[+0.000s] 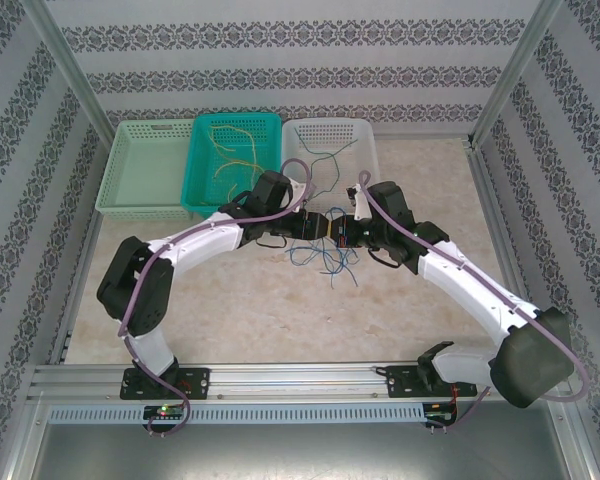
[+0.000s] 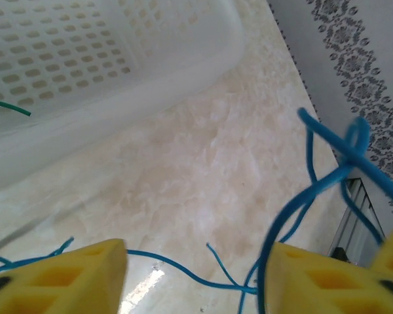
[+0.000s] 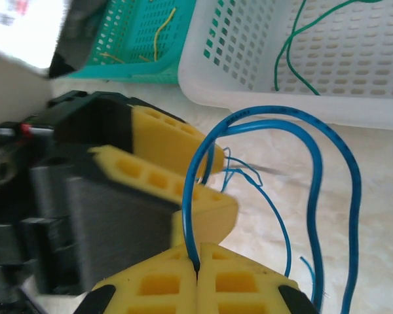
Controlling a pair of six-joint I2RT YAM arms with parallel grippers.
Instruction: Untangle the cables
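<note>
Right wrist view: right claw (image 3: 196,265) clamps the thin blue cable loop (image 3: 281,116); left claw (image 2: 193,261), head-on, jaws apart, straddles the same strand.

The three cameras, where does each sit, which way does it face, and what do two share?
Top external: above and behind the arm bases, looking down on the table; left arm and right arm show whole.
Left wrist: on the left arm, facing the white basket past the left gripper, open.
Right wrist: on the right arm, facing the same basket; right gripper shut on the blue cables.
Shared: both wrist views show white basket and blue cables.
</note>
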